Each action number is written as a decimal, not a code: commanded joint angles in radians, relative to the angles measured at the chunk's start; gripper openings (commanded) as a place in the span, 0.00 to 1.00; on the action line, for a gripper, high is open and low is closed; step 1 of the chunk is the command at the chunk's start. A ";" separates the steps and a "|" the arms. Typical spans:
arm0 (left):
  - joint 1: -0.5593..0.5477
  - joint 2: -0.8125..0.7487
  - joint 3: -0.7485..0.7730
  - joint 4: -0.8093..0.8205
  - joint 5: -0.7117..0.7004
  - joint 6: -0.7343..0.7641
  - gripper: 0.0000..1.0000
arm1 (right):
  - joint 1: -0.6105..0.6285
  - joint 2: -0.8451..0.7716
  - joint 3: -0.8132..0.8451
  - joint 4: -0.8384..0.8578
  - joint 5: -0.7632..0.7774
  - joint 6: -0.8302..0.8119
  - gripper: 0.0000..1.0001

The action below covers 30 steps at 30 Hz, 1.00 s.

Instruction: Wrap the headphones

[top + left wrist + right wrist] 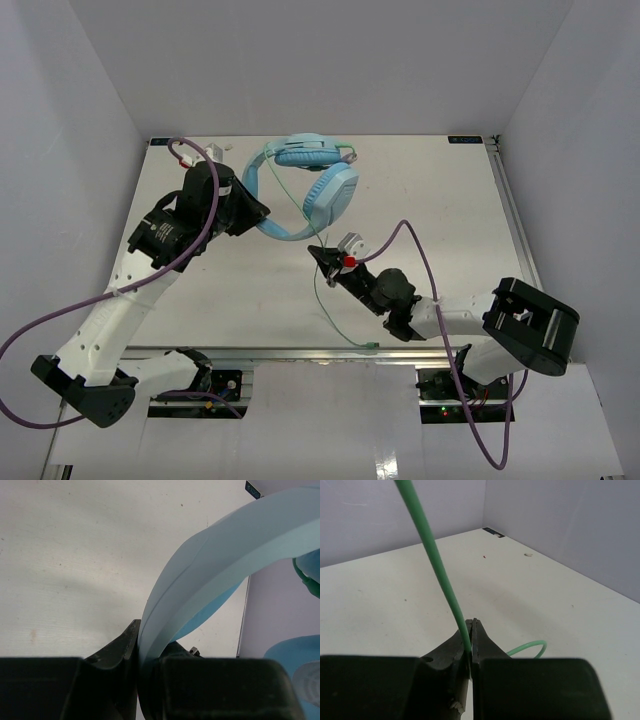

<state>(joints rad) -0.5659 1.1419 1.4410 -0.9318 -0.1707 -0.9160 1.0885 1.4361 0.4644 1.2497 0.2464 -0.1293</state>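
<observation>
We are seeing the headphones [331, 195] with a headband [215, 565] of smooth, matt plastic, the cord [436, 565] shining glossy (rubbery, it seems), and the table [75, 555] looking matt white, faintly scuffed.

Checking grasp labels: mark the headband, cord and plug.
headband [210, 565], left wrist view, middle of the arc's outer face.
cord [436, 562], right wrist view, taut upper run.
plug [371, 347], top external view, cord's loose end.

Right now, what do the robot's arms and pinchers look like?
The left arm and right arm both have white links joined by chunky black joints. A thick purple cable loops along each. The left gripper and right gripper have black wedge-shaped fingers; a small red spot sits near the right one.
</observation>
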 commanded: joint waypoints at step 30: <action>0.001 -0.194 -0.347 0.306 0.665 0.387 0.00 | -0.295 -0.097 0.014 0.091 0.134 0.166 0.08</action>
<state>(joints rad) -0.5542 0.9871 1.1152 -0.6678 0.2823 -0.6472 0.8630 1.4118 0.4751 1.2946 0.4155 -0.0191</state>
